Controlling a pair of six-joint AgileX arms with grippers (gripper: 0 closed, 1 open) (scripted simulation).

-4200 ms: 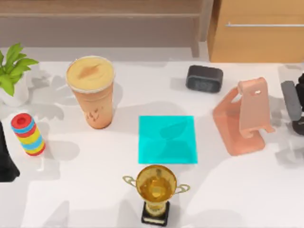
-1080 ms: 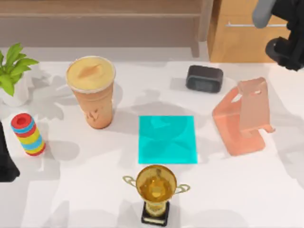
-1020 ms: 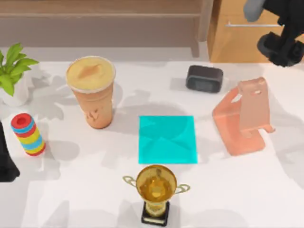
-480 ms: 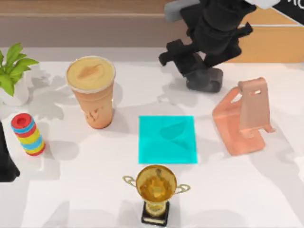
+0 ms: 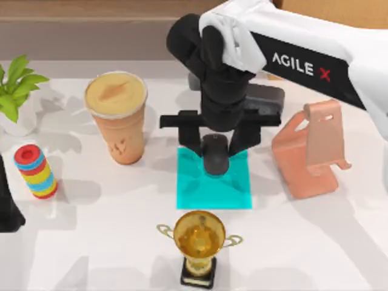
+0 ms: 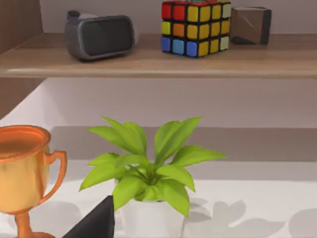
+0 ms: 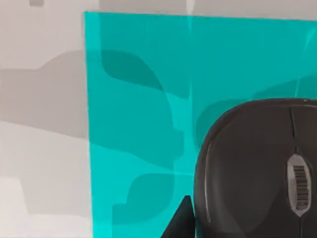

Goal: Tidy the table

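The white table [image 5: 315, 242] carries a cyan square mat [image 5: 212, 188] at its middle. My right gripper [image 5: 218, 148] hangs over the mat's far edge, shut on a black computer mouse [image 5: 215, 159] with one finger on each side. In the right wrist view the mouse [image 7: 257, 168] sits just above the mat [image 7: 138, 124], with a fingertip [image 7: 181, 220] against its side. My left gripper [image 5: 6, 206] is parked at the table's left edge.
Around the mat stand an orange drink cup [image 5: 115, 115], a gold trophy [image 5: 199, 239], a salmon phone stand [image 5: 312, 151] and a black clock [image 5: 270, 97] partly behind the arm. A potted plant [image 5: 15, 91] and a stack of coloured rings [image 5: 35, 171] are at the left.
My right arm swung from the table's right edge up to the cabinet at the back right, then left and down over the cyan mat. It now holds the black mouse.
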